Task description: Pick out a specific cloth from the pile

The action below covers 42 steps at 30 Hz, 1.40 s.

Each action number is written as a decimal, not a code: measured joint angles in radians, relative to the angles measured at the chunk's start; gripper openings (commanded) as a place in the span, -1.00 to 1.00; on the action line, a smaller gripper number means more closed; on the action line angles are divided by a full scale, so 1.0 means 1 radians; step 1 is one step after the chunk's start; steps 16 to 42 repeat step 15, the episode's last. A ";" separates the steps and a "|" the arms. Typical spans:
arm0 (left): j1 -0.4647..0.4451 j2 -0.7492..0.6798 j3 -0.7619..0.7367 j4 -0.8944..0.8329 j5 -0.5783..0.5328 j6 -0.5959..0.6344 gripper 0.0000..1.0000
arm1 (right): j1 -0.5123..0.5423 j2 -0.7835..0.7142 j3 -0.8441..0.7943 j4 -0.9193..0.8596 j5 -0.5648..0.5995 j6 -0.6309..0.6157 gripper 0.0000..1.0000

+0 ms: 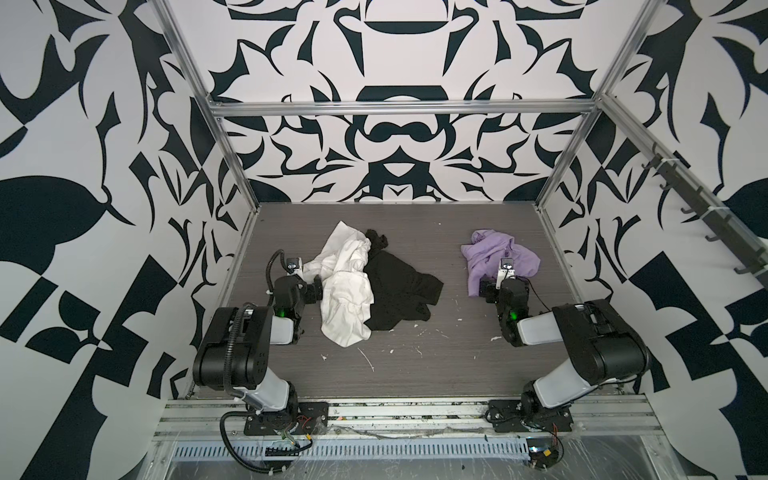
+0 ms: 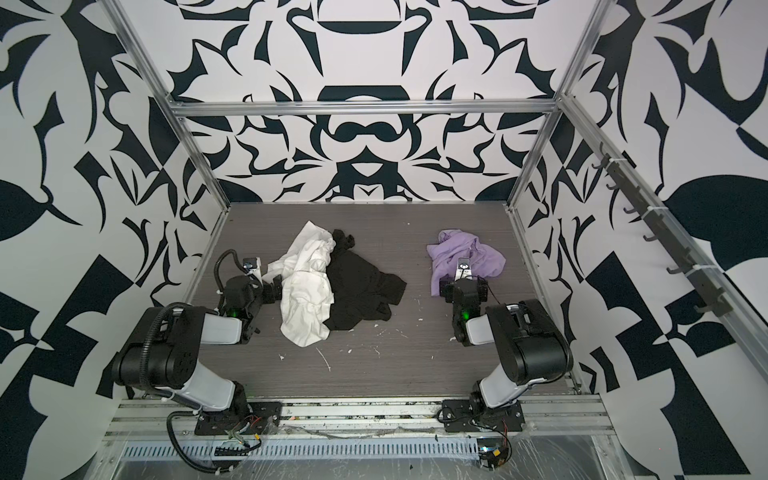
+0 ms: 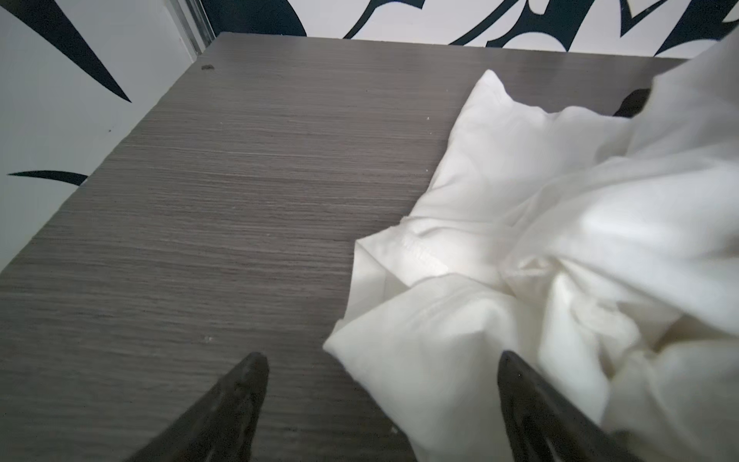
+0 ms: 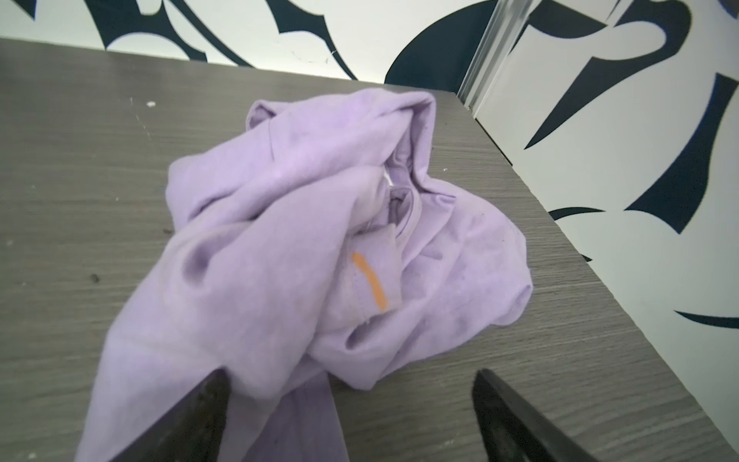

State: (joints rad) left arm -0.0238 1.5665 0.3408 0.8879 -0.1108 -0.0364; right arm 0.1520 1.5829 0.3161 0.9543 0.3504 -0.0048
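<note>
The cloth (image 1: 494, 249) (image 2: 461, 249) (image 4: 300, 224) is a crumpled lavender garment with a small orange mark. It lies alone on the right of the table, apart from the pile (image 1: 365, 286). The pile is a large white cloth (image 1: 345, 291) (image 2: 305, 291) (image 3: 520, 240) overlapping a black cloth (image 1: 395, 282) (image 2: 361, 286). My right gripper (image 1: 503, 279) (image 2: 463, 282) (image 4: 350, 376) hangs open over the cloth's near edge, a fold running between its fingers without being pinched. My left gripper (image 1: 299, 280) (image 2: 257, 282) (image 3: 382, 360) is open at the white cloth's left edge, one corner of it lying between the fingers.
The grey wood-grain table (image 1: 415, 357) carries small white flecks near the front. Patterned walls and aluminium posts (image 1: 552, 178) close in the back and sides. A rail of hooks (image 1: 698, 208) runs along the right wall. Bare table shows between the pile and the cloth.
</note>
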 measured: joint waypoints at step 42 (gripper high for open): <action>0.000 0.000 0.006 0.026 0.003 -0.005 0.99 | -0.059 0.000 0.029 -0.061 -0.173 0.000 0.99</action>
